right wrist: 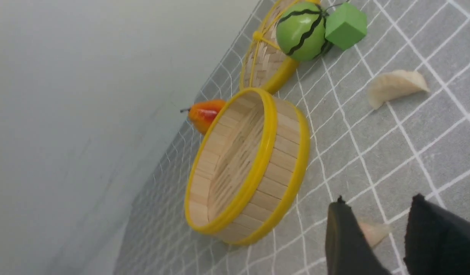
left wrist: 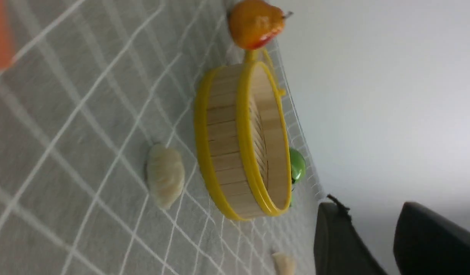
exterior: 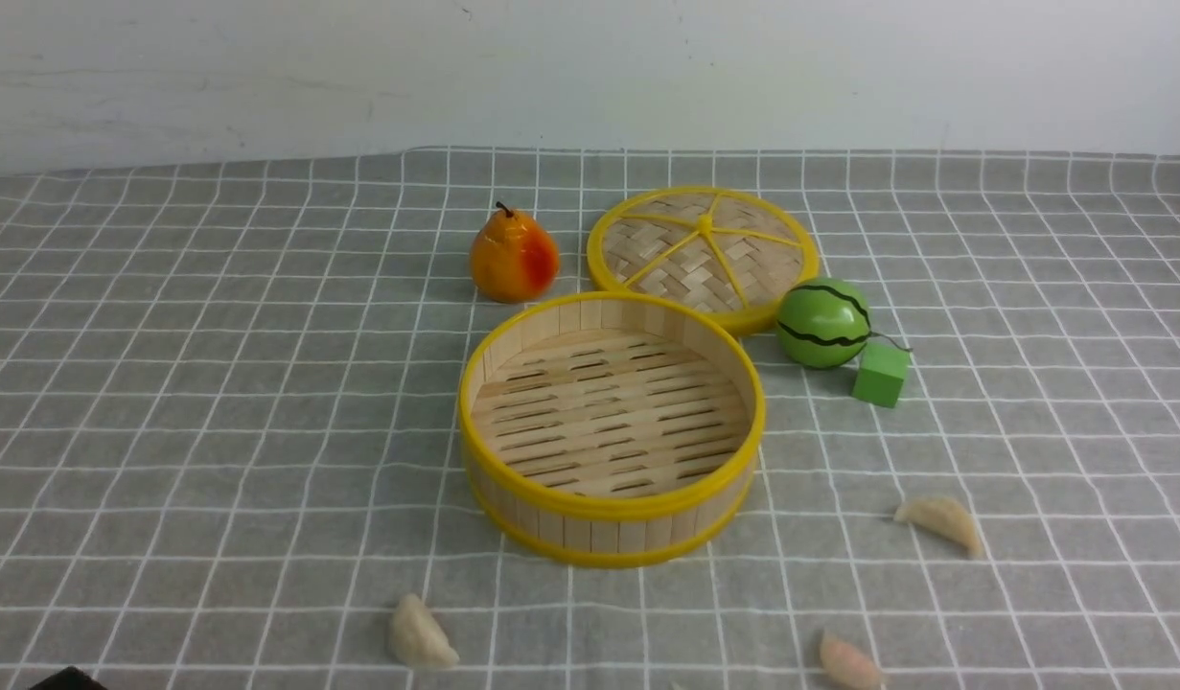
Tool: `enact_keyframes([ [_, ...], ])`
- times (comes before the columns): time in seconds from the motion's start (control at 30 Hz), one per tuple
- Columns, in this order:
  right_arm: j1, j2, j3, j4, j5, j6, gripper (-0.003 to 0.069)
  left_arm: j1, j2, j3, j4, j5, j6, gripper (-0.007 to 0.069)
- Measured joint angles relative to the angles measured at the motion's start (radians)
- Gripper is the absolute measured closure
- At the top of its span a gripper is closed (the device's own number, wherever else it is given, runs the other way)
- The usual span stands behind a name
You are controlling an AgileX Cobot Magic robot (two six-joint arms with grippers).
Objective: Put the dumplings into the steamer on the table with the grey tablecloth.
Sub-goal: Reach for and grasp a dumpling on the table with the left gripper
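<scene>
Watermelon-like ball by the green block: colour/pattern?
Green ball with wavy black stripes; shows best in the right wrist view.

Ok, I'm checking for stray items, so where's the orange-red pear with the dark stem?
In the front view, the orange-red pear stands left of the flat woven yellow-rimmed lid, behind the round bamboo steamer.

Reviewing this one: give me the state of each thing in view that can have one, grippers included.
Steamer: uncovered, upright, empty.
Woven lid: off the steamer, lying behind it.
Pinkish dumpling: on the cloth, outside the steamer.
Left gripper: open, nothing held.
Right gripper: open, nothing held.
Grey tablecloth: spread out, slightly wrinkled.
</scene>
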Motion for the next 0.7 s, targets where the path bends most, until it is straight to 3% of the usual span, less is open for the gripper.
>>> enact_keyframes([
  [0.1, 0.0, 0.045, -0.087, -0.032, 0.028, -0.116, 0.0478, -0.005, 0.124, -0.156, 0.143, 0.132, 0.118, 0.0512],
  [0.17, 0.0, 0.124, -0.15, -0.084, 0.032, -0.17, 0.0552, -0.01, 0.222, -0.236, 0.255, 0.19, 0.14, 0.0599],
  [0.23, 0.0, 0.244, -0.233, -0.145, 0.047, -0.225, 0.0621, -0.014, 0.326, -0.316, 0.371, 0.263, 0.149, 0.0638],
  [0.3, 0.0, 0.395, -0.341, -0.229, 0.107, -0.316, 0.0676, -0.038, 0.445, -0.409, 0.508, 0.343, 0.152, 0.0638],
  [0.43, 0.005, 0.635, -0.526, -0.329, 0.293, -0.418, 0.0678, -0.116, 0.586, -0.529, 0.662, 0.505, 0.154, 0.0638],
  [0.57, 0.07, 0.801, -0.645, -0.358, 0.428, -0.464, 0.0678, -0.221, 0.734, -0.6, 0.761, 0.611, 0.156, 0.0638],
  [0.7, 0.269, 0.954, -0.712, -0.396, 0.492, -0.511, 0.0678, -0.394, 0.926, -0.643, 0.859, 0.621, 0.161, 0.0528],
])
